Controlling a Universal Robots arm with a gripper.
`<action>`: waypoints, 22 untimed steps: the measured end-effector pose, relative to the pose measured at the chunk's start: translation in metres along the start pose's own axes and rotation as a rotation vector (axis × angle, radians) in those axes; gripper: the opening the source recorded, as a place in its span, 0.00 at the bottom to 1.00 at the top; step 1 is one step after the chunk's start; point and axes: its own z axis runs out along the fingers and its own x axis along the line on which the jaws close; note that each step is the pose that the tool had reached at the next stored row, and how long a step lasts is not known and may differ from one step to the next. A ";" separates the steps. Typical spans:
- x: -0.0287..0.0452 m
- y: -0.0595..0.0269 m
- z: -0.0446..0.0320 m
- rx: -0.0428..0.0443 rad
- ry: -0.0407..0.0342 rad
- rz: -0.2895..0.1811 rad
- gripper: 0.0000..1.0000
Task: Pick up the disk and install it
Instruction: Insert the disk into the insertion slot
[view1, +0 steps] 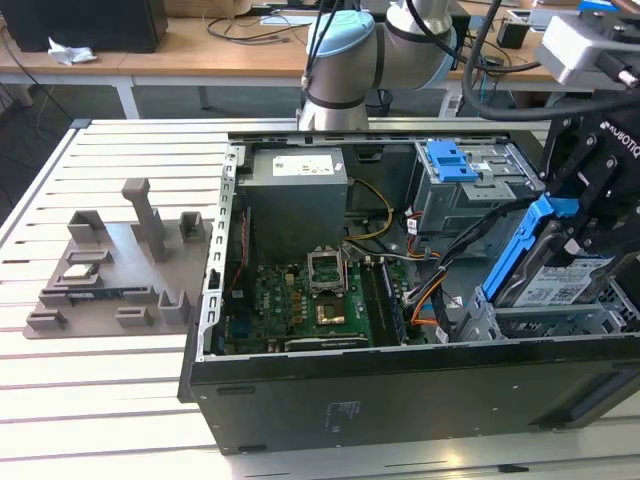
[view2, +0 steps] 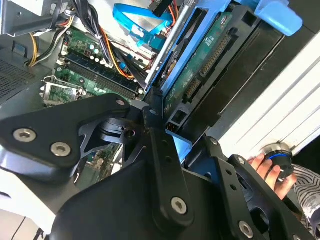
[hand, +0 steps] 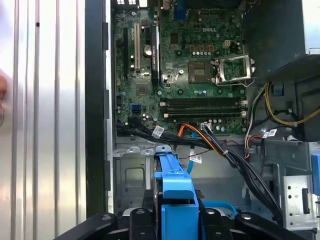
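Clamping the disk (view1: 548, 275) by its blue carrier bracket (hand: 175, 197), the gripper (view1: 578, 232) has its fingers (hand: 147, 222) closed narrowly on it. The drive hangs tilted, one end low, just above the grey metal drive bay (view1: 560, 322) at the end of the open computer case (view1: 400, 405) on the exterior view's right. Just beside that bay runs a bundle of orange and black cables (hand: 215, 145). I judge they could snag the carrier's lower edge, and the tilt could jam it against the bay's walls or twist it in the grip. A person's hand (view2: 262, 167) on a blue-ringed knob lies outside the case, perhaps near enough to be struck. Beyond lie the motherboard (view1: 300, 300), the blue-handled drive cage (view1: 465, 180) and the power supply (view1: 295, 200). Farther off, a grey fixture tray (view1: 110, 270) sits on the slatted bench (view1: 100, 390).
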 end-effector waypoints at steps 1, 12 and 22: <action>0.0000 -0.0002 0.0019 0.0000 0.0002 0.000 0.37; 0.0000 -0.0004 0.0048 0.0000 -0.0001 0.000 0.44; 0.0001 -0.0004 0.0051 0.0000 0.0000 0.000 0.11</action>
